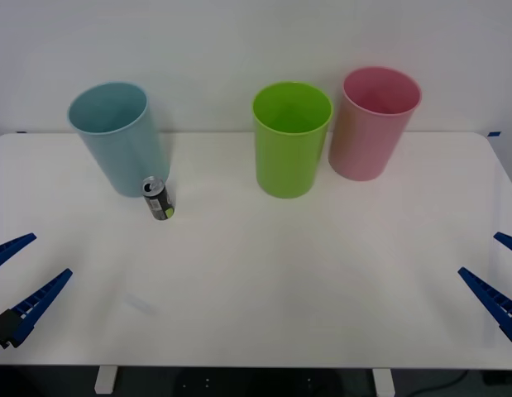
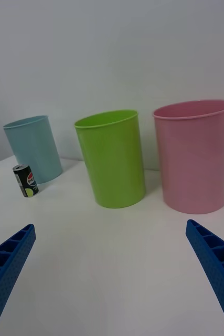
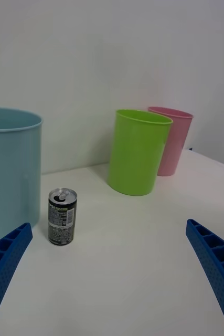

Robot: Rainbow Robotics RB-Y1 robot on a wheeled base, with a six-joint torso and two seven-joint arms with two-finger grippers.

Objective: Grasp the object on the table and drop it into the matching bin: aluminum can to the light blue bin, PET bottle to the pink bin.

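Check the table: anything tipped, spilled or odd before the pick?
Nothing stands out. The can stands upright just in front of the light blue bin, tab already open, no spill visible. The green bin and pink bin are upright. Left tool and right tool wait open at the table's near edge.

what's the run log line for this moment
phase: pre-grasp | aluminum can: upright beside light blue bin | left gripper: open | right gripper: open

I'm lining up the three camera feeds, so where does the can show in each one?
Front view: can upright, just in front of the blue bin.
Right wrist view: can beside the blue bin.
Left wrist view: can beside the blue bin.
Shared landmark: the green bin.
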